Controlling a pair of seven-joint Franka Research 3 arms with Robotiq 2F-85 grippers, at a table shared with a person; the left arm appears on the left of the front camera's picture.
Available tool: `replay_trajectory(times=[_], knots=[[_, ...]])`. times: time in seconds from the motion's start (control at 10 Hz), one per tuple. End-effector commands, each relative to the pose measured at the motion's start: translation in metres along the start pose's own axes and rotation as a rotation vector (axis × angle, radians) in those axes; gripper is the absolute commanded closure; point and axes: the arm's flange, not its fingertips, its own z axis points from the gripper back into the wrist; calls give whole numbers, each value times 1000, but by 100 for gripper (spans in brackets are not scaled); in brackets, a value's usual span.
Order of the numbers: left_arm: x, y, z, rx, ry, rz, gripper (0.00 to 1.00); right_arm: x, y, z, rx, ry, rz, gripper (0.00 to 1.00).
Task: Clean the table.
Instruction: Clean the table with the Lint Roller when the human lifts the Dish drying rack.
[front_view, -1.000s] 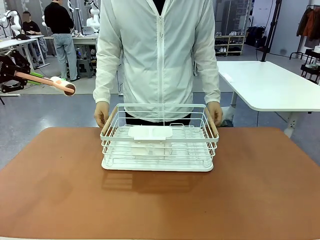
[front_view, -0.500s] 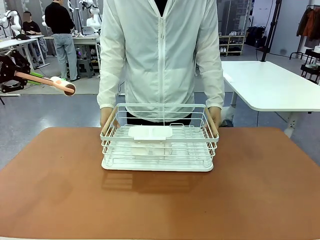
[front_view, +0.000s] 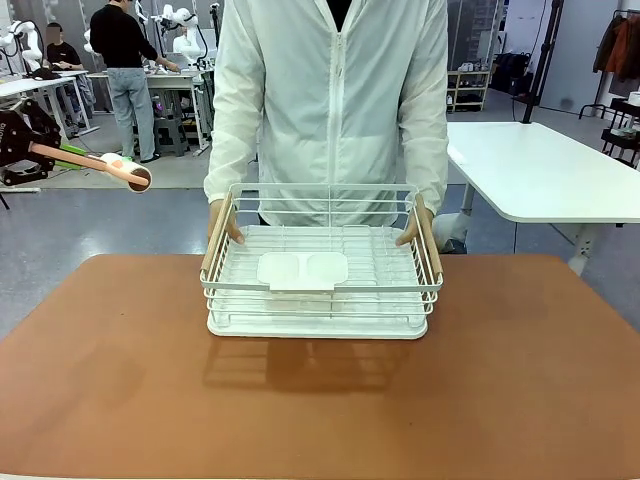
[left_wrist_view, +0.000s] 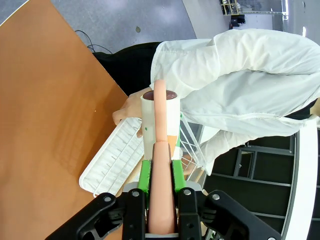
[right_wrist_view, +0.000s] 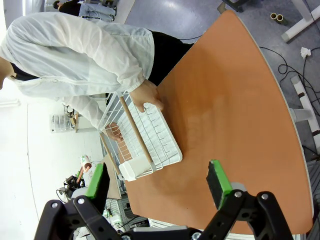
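Left gripper (left_wrist_view: 160, 167): green pads clenched on the pink handle of a roller (left_wrist_view: 160, 150), white roll sticking out past the fingertips. From the front it sits off the far-left corner of the table (front_view: 480, 390), above the floor and well apart from the top. In the left wrist view, the terracotta top lies off to one side of the jaws, not under the roll.

Right gripper (right_wrist_view: 157, 167): jaws released, wide gap, nothing between the pads. In the right wrist view, the table top lies well beyond the fingers and spans the gap between them.

White wire rack (front_view: 320, 300) sits mid-table toward the far edge, with a white tray insert (front_view: 303, 270) inside. Person's hands (front_view: 222, 220) are on its two sides, below the wooden handles. Can't tell if its base is touching the top. Both grippers are well apart from the rack.
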Motion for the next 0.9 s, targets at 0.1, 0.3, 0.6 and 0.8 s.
replay_trajectory(times=[0.1, 0.3, 0.6, 0.8], knots=[[1, -1, 0, -1, -2, -1, 99, 1, 1, 2, 16, -4, 19, 0], [1, -1, 0, -1, -2, -1, 99, 1, 1, 2, 16, -4, 19, 0], [1, -1, 0, -1, -2, -1, 99, 1, 1, 2, 16, -4, 19, 0], [1, -1, 0, -1, -2, -1, 99, 1, 1, 2, 16, -4, 19, 0]])
